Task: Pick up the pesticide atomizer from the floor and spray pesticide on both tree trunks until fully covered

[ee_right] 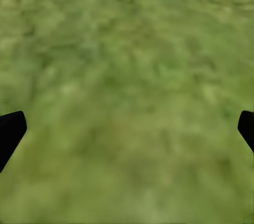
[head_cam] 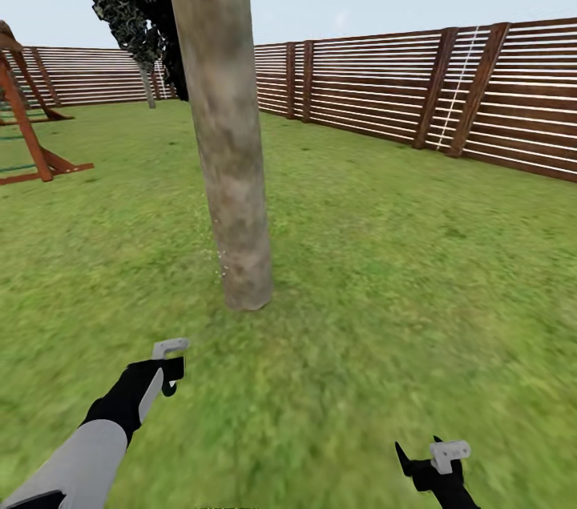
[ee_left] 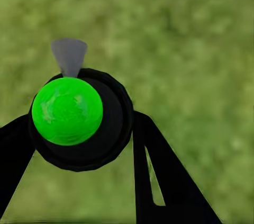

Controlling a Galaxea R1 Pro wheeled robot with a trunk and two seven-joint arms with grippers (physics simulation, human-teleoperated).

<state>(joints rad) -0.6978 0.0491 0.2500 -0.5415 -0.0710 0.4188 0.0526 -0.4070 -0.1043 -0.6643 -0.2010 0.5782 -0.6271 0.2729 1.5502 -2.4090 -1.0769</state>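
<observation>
Head view puts the trunk [head_cam: 228, 140] upright, ahead and slightly right of the left pincer [head_cam: 170, 369], clamped around the green-topped sprayer [ee_left: 67, 110], while the right pincer [head_cam: 433, 465] hangs wide open, empty

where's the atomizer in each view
Head view: pesticide atomizer lower left, in the left gripper, short of the tree trunk.
Left wrist view: centre-left, green-capped, between the fingers.
Right wrist view: grass beyond the open right gripper.
Shared landmark: the grass.
</observation>
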